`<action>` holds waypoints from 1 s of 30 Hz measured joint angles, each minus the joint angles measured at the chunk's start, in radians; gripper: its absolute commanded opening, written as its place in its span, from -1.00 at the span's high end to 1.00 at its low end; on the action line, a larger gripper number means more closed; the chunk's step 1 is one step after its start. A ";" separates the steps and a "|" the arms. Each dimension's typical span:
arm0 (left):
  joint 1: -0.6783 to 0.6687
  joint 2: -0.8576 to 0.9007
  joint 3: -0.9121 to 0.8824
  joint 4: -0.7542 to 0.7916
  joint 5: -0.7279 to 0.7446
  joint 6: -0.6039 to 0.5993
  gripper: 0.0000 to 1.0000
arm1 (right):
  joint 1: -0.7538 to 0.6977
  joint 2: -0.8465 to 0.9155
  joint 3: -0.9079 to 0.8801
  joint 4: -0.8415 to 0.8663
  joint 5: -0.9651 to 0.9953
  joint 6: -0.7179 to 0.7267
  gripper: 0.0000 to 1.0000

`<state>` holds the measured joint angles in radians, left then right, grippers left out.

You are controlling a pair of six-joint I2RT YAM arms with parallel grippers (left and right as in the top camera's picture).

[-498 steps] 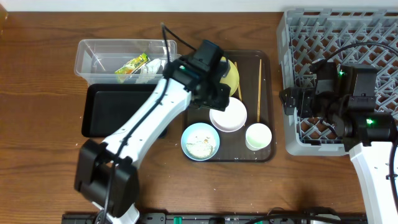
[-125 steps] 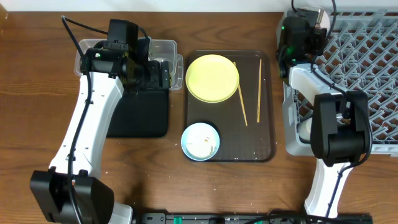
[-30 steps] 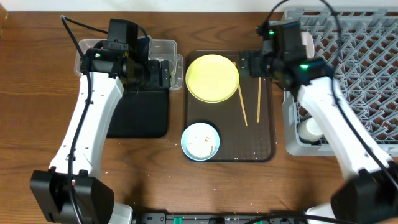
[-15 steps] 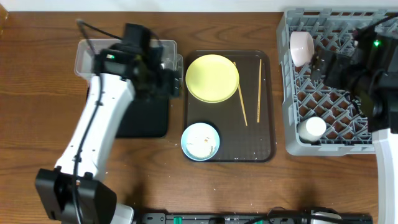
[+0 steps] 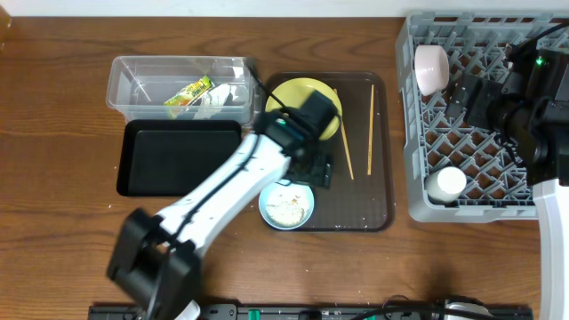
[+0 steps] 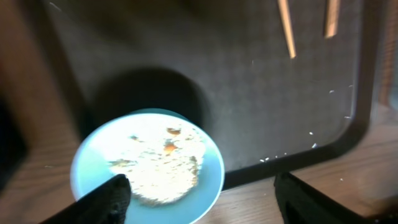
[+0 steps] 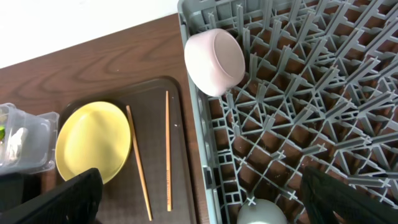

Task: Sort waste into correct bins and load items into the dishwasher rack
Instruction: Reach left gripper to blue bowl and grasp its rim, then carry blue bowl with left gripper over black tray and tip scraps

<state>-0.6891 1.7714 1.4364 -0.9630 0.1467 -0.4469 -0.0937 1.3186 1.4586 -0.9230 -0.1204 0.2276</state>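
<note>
The left hand [image 6: 199, 186] has swung from the clear tub [image 5: 142, 84] to the serving tray [image 5: 378, 178], fingers spread, empty. The light blue bowl [image 6: 149, 165] of rice scraps [image 6: 158, 174] sits just beneath it. Next, likely: grip the rim, tip scraps out.

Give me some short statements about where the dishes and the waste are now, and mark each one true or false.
1. The light blue bowl holds whitish food scraps. True.
2. The white bowl lies in the dishwasher rack. True.
3. The chopsticks lie in the dishwasher rack. False: they lie on the brown serving tray, beside the yellow plate.
4. The snack wrapper is in the clear tub. True.
5. The crumpled paper lies on the yellow plate. False: it is in the clear tub, next to the snack wrapper.
</note>
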 measured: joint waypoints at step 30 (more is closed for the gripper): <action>-0.064 0.243 -0.004 0.022 -0.016 -0.141 0.88 | 0.000 0.000 0.000 -0.008 0.000 0.000 -0.99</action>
<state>-0.7536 2.0140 1.4326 -0.9413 0.1310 -0.5880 -0.0937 1.3186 1.4586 -0.9314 -0.1204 0.2272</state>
